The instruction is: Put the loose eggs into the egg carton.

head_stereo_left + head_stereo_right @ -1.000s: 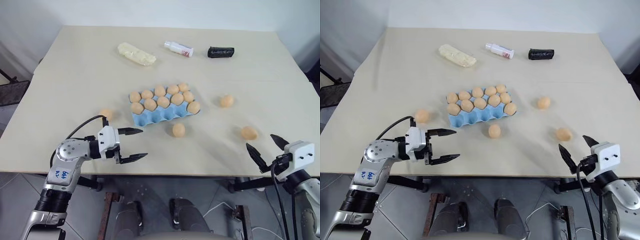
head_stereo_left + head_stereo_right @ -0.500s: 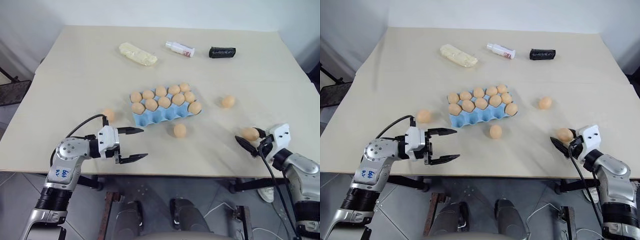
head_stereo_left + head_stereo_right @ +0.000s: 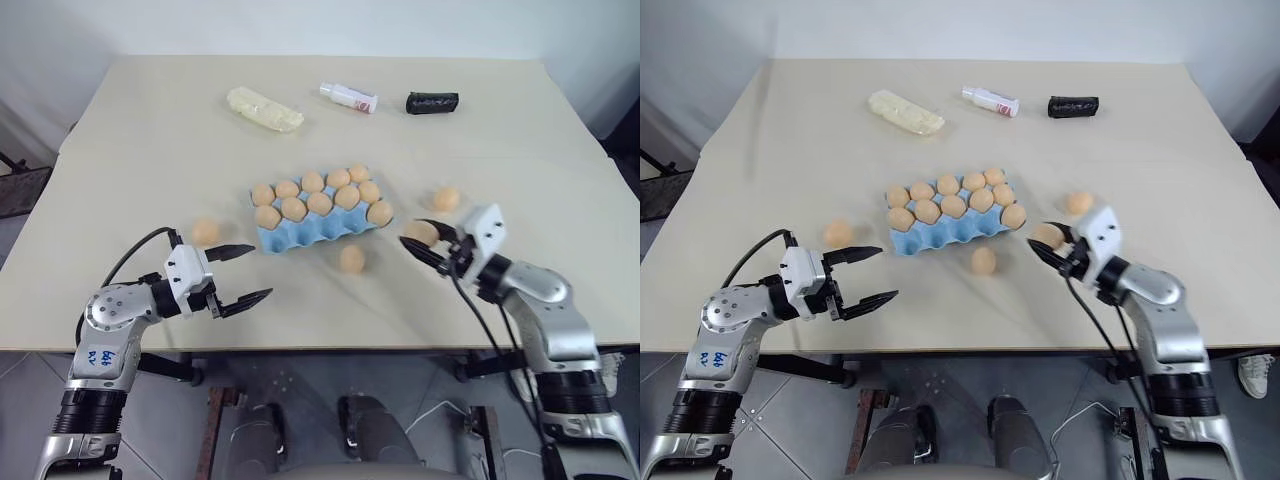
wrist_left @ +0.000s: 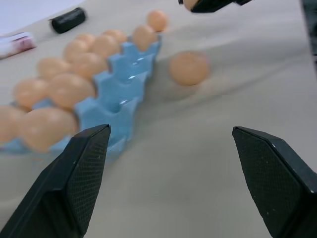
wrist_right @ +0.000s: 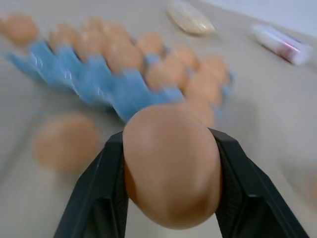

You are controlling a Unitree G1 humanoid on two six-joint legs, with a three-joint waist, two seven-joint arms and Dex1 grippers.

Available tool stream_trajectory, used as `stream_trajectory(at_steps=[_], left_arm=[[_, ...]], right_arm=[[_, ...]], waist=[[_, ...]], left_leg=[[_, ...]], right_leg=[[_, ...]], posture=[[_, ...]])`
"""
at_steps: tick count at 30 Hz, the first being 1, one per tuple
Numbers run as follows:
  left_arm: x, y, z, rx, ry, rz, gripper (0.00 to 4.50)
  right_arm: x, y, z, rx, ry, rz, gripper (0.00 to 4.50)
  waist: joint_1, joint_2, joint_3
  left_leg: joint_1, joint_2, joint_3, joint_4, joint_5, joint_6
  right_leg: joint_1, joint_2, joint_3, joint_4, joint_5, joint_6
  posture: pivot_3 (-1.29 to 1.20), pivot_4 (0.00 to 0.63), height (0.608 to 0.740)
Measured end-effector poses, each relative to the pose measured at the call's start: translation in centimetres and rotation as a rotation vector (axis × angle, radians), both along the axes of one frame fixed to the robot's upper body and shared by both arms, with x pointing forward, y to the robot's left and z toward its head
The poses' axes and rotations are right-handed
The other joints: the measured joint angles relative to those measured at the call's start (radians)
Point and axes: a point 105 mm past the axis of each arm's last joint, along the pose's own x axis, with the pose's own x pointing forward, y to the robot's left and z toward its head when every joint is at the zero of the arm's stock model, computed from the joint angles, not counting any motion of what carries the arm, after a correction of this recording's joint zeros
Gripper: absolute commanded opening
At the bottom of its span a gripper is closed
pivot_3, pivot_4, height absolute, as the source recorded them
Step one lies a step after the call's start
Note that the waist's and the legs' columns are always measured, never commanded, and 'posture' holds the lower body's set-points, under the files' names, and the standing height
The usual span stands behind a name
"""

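Egg carton (image 4: 116, 91) beside loose egg (image 4: 188, 68)

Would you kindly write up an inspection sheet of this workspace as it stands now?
Surface: beige table, bare at its near edge.
Job's things: egg carton, ten eggs in its far rows, near row empty but for one egg; loose eggs lie in front of, left of and right of it.
Clutter: pale yellow packet, small white bottle, black roll along the far side.
Grippers: left gripper open, empty; right gripper shut on held egg.
Cables: black cable looping over left arm.
Surroundings: white wall, tiled floor.
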Motion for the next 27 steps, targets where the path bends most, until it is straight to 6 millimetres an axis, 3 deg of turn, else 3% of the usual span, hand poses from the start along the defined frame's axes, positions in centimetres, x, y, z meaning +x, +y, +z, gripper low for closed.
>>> stream_trajectory(at_steps=[3,9,16,17,18,20,25,27], left_arm=[[0.2,0.4,0.0,-0.008,0.000,0.032,4.19],[0.1,0.9,-0.4,-0.014,0.015,0.062,4.19],[-0.1,0.7,-0.3,-0.016,0.010,0.069,4.19],[-0.1,0.7,-0.4,-0.018,0.013,0.071,4.19],[-0.1,0.7,-0.4,-0.019,0.014,0.072,4.19],[-0.1,0.5,-0.2,-0.022,0.008,0.069,4.19],[0.0,0.0,0.2,-0.027,0.002,0.056,4.19],[0.1,-0.4,0.3,-0.031,-0.003,0.045,4.19]], right_arm=[[0.8,3.4,0.3,-0.003,0.002,0.040,1.76],[3.5,3.1,-0.6,-0.045,0.009,-0.048,1.76],[3.5,3.7,-0.7,-0.032,0.016,-0.018,4.18],[3.2,3.7,-0.5,-0.025,0.010,-0.009,4.47],[2.7,3.7,-0.3,-0.014,0.002,0.005,4.47],[1.8,3.2,0.2,0.006,-0.018,0.011,4.47],[0.0,-1.4,1.0,0.039,-0.069,-0.088,4.47],[-0.9,-3.3,0.3,0.031,-0.069,-0.143,4.47]], waist=[[0.002,0.000,0.000],[0.012,0.000,0.000],[0.000,0.000,0.000],[0.000,0.000,0.000],[0.000,0.000,0.000],[0.001,0.000,0.000],[0.010,0.000,0.000],[0.014,0.000,0.000]], left_leg=[[-0.002,0.000,-0.001,0.000,0.000,0.000],[-0.006,-0.001,-0.001,0.000,-0.003,0.001],[-0.008,0.000,-0.001,0.000,-0.003,0.001],[-0.008,0.000,-0.001,0.000,-0.003,0.001],[-0.008,0.000,-0.001,0.000,-0.003,0.001],[-0.008,0.000,-0.002,0.000,-0.003,0.001],[-0.008,-0.001,-0.002,0.000,-0.003,0.001],[-0.008,0.000,-0.003,0.000,-0.003,0.001]], right_leg=[[-0.001,-0.001,-0.002,-0.001,-0.001,-0.001],[-0.003,-0.002,-0.003,-0.004,-0.001,-0.001],[-0.005,-0.001,-0.003,-0.003,-0.001,-0.001],[-0.005,0.000,-0.003,-0.003,-0.001,-0.001],[-0.005,0.000,-0.003,-0.003,-0.001,-0.001],[-0.005,0.000,-0.004,-0.003,-0.001,-0.001],[-0.004,-0.001,-0.005,-0.004,-0.001,-0.001],[-0.004,-0.001,-0.005,-0.004,-0.001,-0.001]], posture=[[0.00,0.150,0.740],[0.00,0.150,0.740],[0.00,0.150,0.740],[0.00,0.150,0.740],[0.00,0.150,0.740],[0.00,0.150,0.740],[0.00,0.150,0.740],[0.00,0.150,0.740]])
